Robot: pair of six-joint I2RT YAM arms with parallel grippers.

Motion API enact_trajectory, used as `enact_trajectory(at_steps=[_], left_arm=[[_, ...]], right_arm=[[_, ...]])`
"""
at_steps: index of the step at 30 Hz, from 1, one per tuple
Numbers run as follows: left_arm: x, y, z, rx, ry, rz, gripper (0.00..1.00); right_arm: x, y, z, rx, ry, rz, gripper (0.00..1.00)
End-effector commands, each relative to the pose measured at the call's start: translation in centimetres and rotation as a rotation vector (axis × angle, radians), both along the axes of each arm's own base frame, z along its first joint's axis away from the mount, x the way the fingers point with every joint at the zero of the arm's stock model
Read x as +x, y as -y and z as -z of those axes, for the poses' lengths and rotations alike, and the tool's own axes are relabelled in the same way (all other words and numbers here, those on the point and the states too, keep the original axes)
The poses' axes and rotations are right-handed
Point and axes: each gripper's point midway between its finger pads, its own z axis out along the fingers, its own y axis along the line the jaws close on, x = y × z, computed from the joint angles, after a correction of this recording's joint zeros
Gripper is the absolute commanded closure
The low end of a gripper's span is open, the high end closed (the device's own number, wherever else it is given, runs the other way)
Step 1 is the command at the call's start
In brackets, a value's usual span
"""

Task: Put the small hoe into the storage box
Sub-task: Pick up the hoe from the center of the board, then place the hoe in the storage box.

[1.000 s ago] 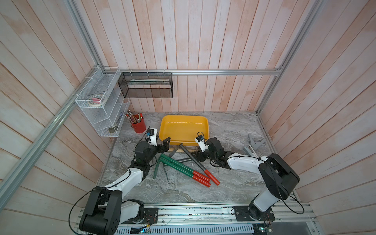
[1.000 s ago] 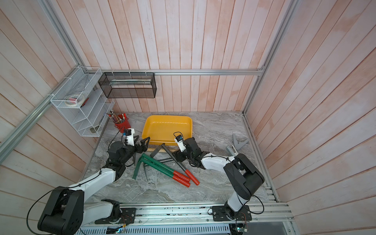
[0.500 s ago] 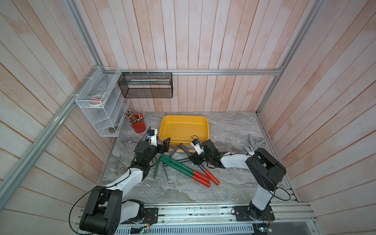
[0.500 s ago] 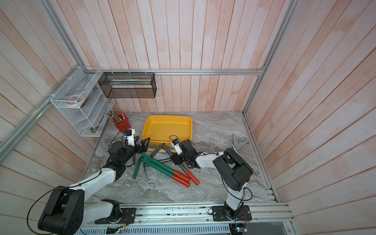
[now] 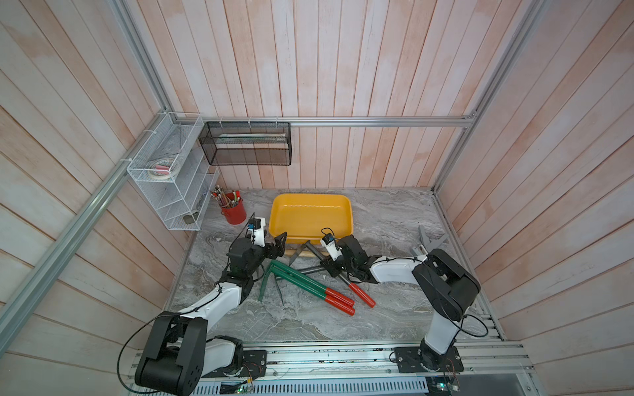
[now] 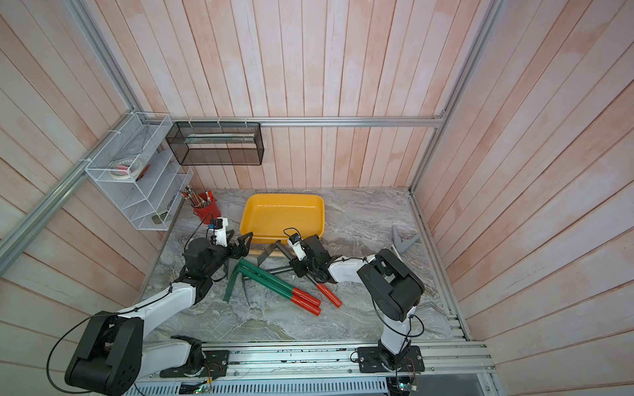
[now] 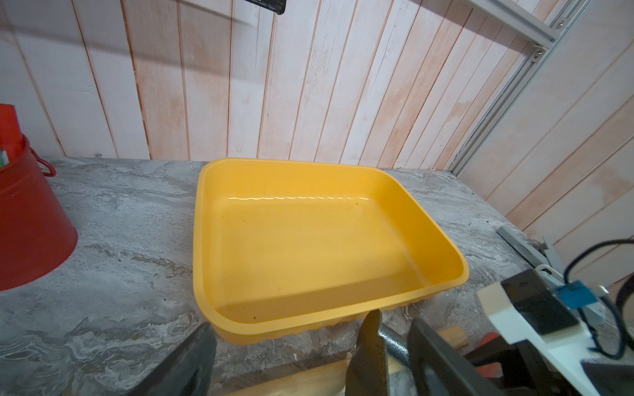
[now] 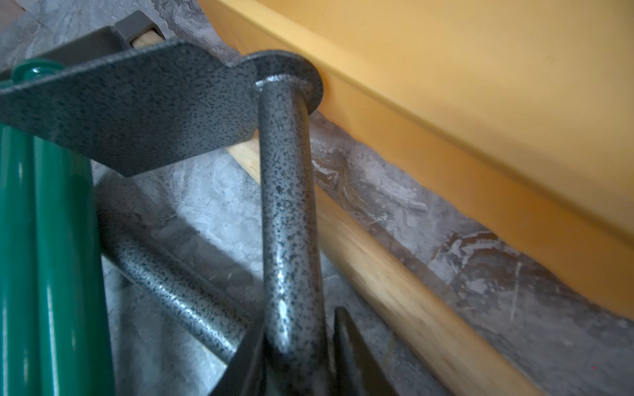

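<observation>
The small hoe (image 5: 316, 255) has a speckled grey shaft, a flat grey blade and a red grip. It lies on the marble top just in front of the storage box (image 5: 310, 214), a shallow yellow tub, with its head touching the tub's near wall (image 8: 480, 103). My right gripper (image 5: 331, 270) is low over the shaft. In the right wrist view its fingers are either side of the hoe's shaft (image 8: 288, 205), and the right gripper (image 8: 296, 322) is closing on it. My left gripper (image 5: 278, 245) stands open and empty beside the box's near left corner (image 7: 219, 322).
Two green-shafted tools with red grips (image 5: 308, 283) lie parallel beside the hoe. A wooden handle (image 8: 394, 281) and a second speckled shaft (image 8: 171, 274) lie under it. A red pencil bucket (image 5: 234, 212), a white wire rack (image 5: 171, 178) and a black mesh basket (image 5: 245, 144) stand at the back left. A grey bracket (image 5: 429, 240) lies far right.
My right gripper has moved forward and left, down onto the hoe's shaft, and its jaws are closing on it. The left arm has not moved.
</observation>
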Motion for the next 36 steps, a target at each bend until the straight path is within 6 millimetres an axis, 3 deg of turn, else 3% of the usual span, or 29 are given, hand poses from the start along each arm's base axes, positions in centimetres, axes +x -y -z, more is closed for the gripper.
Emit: enact_trajectory(at_steps=[1, 7, 12, 18, 22, 30, 36], left_arm=[[0.3, 0.0, -0.9, 0.012, 0.032, -0.005, 0.11], [0.3, 0.0, -1.0, 0.008, 0.037, -0.002, 0.11], [0.2, 0.1, -1.3, 0.003, 0.041, 0.002, 0.11], [0.0, 0.2, -2.0, -0.007, 0.058, 0.008, 0.11], [-0.2, 0.5, -3.2, -0.028, 0.083, 0.029, 0.11], [-1.6, 3.1, -6.4, -0.132, 0.134, 0.188, 0.11], [-3.2, 6.5, -8.2, -0.21, 0.145, 0.389, 0.11]], right_arm=[[-0.2, -0.3, 0.9, -0.031, -0.014, -0.005, 0.78], [-1.1, -0.3, -0.7, -0.025, -0.001, -0.049, 1.0], [-2.8, -0.3, -3.9, -0.005, 0.036, -0.124, 1.0], [-3.5, 1.0, -9.4, 0.038, 0.138, -0.122, 1.0], [-1.1, 3.2, -12.7, 0.082, 0.213, 0.032, 1.0], [6.8, 8.6, -19.8, 0.368, 0.327, 0.509, 1.0], [10.0, 8.4, -22.7, 0.567, 0.303, 0.687, 1.0]])
